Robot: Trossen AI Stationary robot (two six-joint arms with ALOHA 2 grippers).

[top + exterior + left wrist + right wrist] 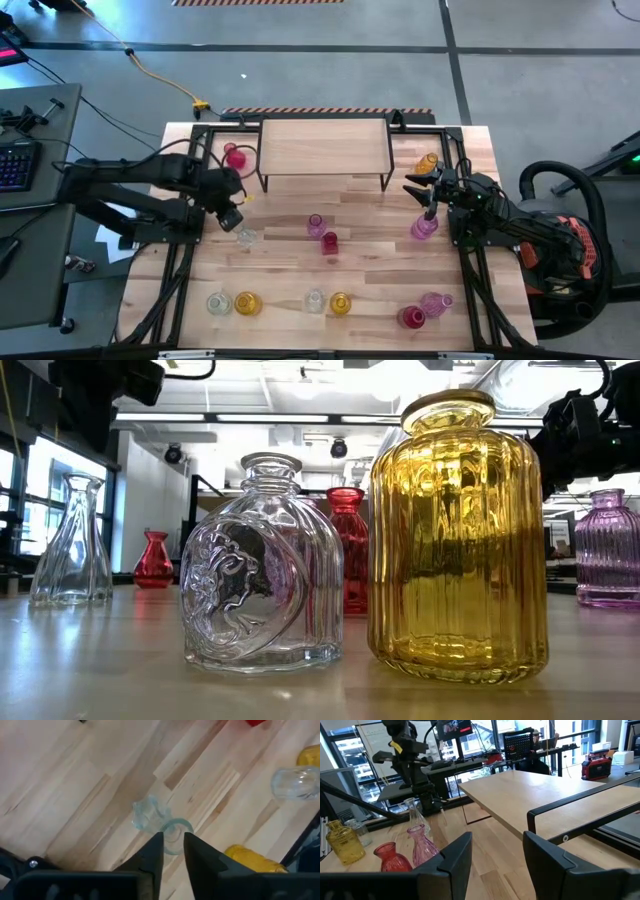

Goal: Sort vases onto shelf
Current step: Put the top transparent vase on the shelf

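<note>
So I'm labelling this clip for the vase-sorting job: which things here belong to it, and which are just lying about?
Part of the job:
- the shelf, nothing on it yet
- the glass vases on the table, such as the clear vase below the left tool and the purple vase by the right tool

Just lying about:
- keyboard on the side desk
- yellow cable on the floor

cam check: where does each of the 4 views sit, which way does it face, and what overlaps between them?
High: overhead, straight down; shelf, left gripper, right gripper, both arms.
Low: tabletop height, level across; yellow vase, embossed clear vase close up; arm parts at top corners.
Left wrist: looks down past its fingers at a clear vase.
Right wrist: looks across past open fingers at the shelf.
Shared: right wrist and high both show the shelf and left arm.
</note>
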